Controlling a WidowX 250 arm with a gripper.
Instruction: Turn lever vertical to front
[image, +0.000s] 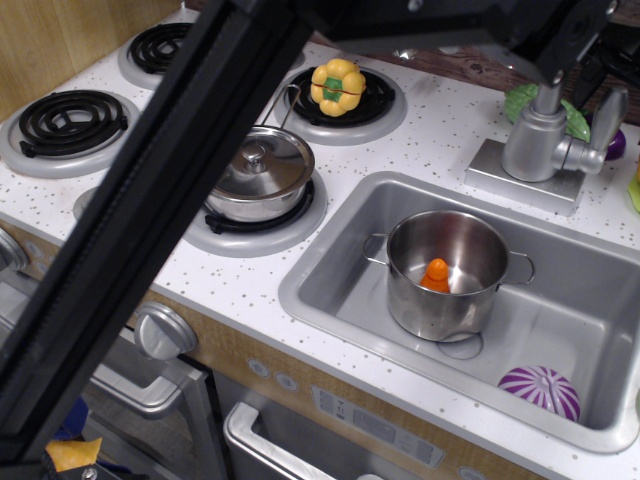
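Observation:
The lever (608, 113) is a silver-grey flat paddle. It stands up from a short stub on the right side of the cylindrical faucet body (535, 145), at the back right of the counter. My gripper (588, 66) hangs just above and behind the lever, at the top right of the view. Its two dark fingers stand apart with nothing between them and do not touch the lever. The arm's black link crosses the view diagonally and hides part of the stove and the faucet spout.
The sink (330, 262) holds a steel pot (447, 278) with an orange piece inside and a purple striped ball (540, 389). A lidded pan (258, 172) and a yellow pepper (337, 85) sit on burners. Green and purple toys lie behind the faucet.

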